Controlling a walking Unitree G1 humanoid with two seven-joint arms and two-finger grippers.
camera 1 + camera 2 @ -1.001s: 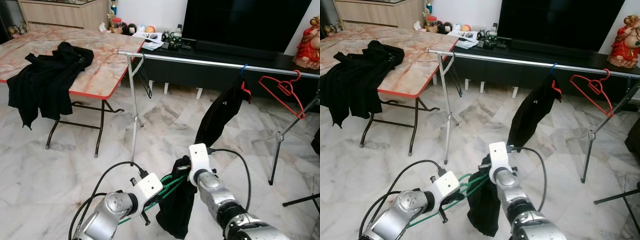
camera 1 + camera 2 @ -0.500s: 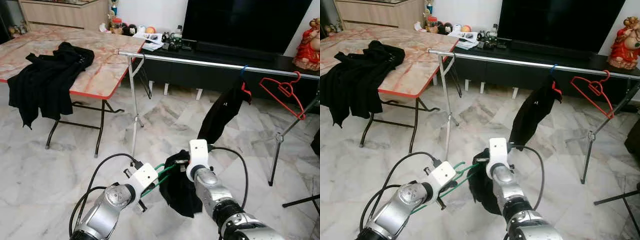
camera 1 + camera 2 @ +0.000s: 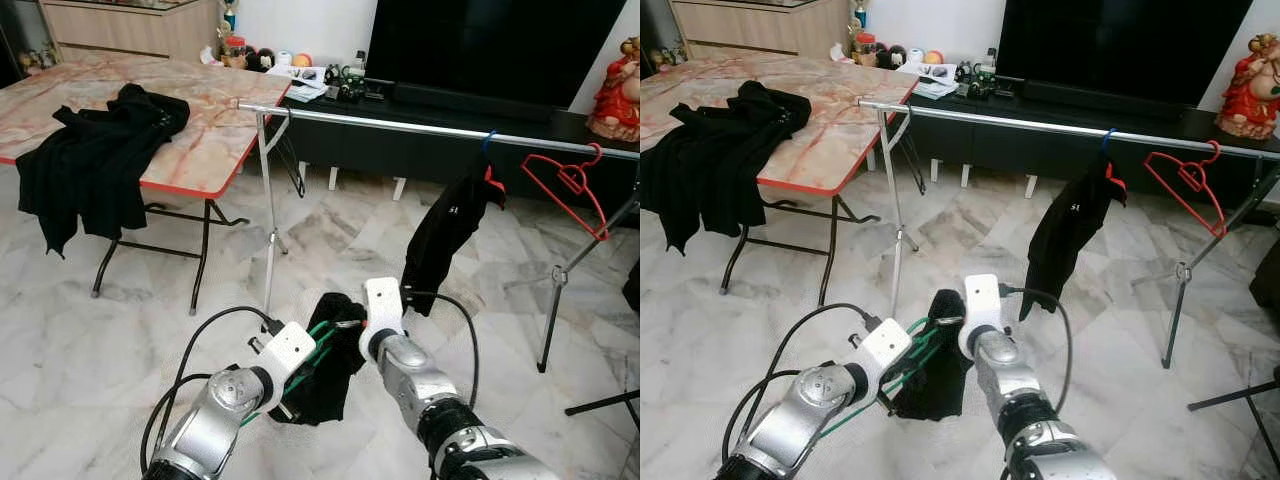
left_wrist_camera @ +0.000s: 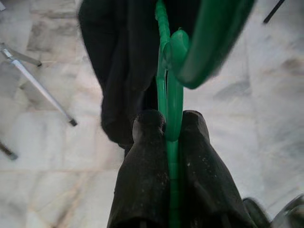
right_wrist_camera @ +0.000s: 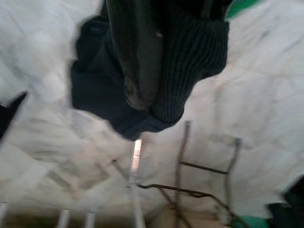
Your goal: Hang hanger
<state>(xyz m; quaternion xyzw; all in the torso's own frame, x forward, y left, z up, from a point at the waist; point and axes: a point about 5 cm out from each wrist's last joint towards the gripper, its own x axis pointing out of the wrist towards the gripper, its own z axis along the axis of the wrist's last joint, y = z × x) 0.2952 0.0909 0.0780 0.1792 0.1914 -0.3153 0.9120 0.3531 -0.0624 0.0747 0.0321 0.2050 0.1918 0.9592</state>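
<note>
Green hanger with a black garment, held low between both grippers in front of the rail.

The left gripper (image 4: 166, 137) has its two fingers clamped on the green hanger (image 3: 322, 337), whose long axis runs up and rightward, away from the robot toward the right gripper (image 3: 350, 325). The black garment (image 3: 318, 370) droops from it above the marble floor (image 3: 120, 340). Whether the right gripper's fingers are together cannot be told. Beyond, the clothes rail (image 3: 400, 123) carries a red hanger (image 3: 565, 180).
</note>
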